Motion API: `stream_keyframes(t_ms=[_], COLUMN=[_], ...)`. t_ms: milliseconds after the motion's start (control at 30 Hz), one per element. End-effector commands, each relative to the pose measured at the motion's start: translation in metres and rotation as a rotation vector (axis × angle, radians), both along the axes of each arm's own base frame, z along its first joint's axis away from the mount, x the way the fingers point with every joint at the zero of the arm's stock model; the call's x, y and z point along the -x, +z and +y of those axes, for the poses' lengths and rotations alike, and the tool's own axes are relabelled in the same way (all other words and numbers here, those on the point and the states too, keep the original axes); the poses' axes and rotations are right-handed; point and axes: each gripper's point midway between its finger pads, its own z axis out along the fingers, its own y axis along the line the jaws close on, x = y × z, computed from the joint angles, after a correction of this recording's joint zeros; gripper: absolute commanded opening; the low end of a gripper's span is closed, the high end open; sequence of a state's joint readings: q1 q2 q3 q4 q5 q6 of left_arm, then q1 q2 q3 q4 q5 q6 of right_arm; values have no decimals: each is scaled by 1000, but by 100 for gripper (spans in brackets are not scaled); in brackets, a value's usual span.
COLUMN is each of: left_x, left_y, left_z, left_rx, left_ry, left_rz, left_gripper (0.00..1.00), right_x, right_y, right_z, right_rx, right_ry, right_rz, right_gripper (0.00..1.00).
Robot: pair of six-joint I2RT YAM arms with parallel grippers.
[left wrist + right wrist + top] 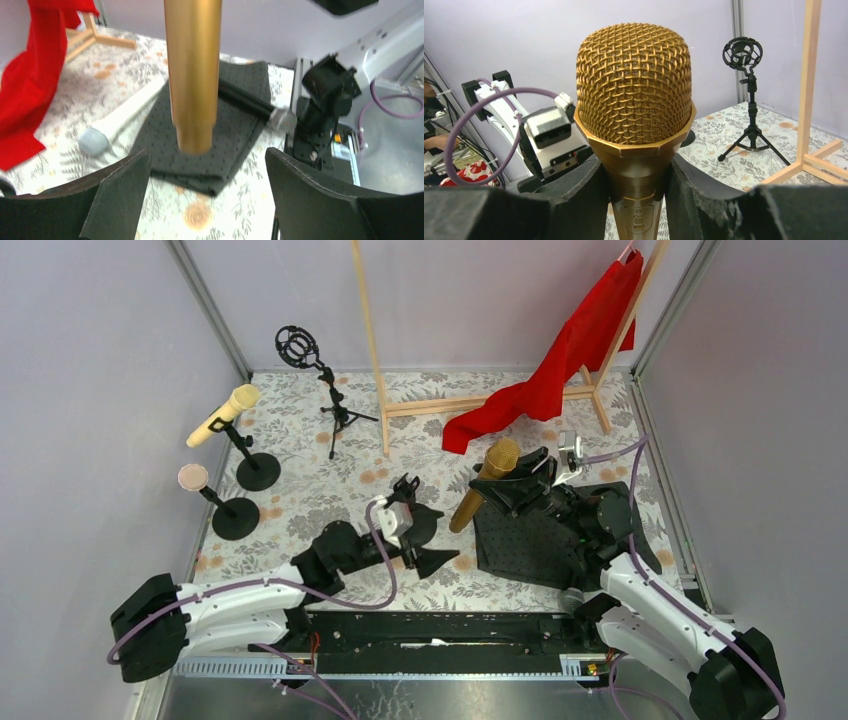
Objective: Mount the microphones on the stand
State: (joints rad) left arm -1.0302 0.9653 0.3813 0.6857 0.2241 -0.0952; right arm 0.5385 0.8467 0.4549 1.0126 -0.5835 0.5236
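While the right gripper was squeezed shut on the gold mic, just under its round head, the mic hung tilted over the edge of the black cloth. Left gripper was wide open & held nothing. The mic's bottom end was just in front of the gap, not touching. White mic lay on the flowery table, next to the cloth. Yellow mic & pink mic sat on black stands at the back left.
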Motion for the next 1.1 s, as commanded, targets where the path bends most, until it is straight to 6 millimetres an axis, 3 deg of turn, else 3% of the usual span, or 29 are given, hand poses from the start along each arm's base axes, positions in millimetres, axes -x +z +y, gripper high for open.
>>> stream_keyframes(t_ms=[0,200,367,533,733,900,1067], left_x=[14,7,-20,-39,-62,-63,-67], left_y=[-17,-53,-67,-70,-66,-71,-54], left_z=[18,53,73,92,108,102,100], left_rx=[52,82,64,96,110,52,84], left_ry=[-10,133,322,389,349,204,92], left_rz=[12,69,77,47,7,-62,-146], left_gripper=[87,88,89,89,88,88,88], right_x=[1,1,1,3,7,10,15], right_y=[15,10,7,3,5,6,7], right_z=[-5,-4,-4,-7,-8,-8,-9], right_rx=[-16,3,11,29,42,52,70], right_ry=[-35,-37,-38,-49,-45,-36,-26], right_rz=[-62,-56,-50,-45,-45,-37,-31], right_gripper=[0,0,0,0,0,0,0])
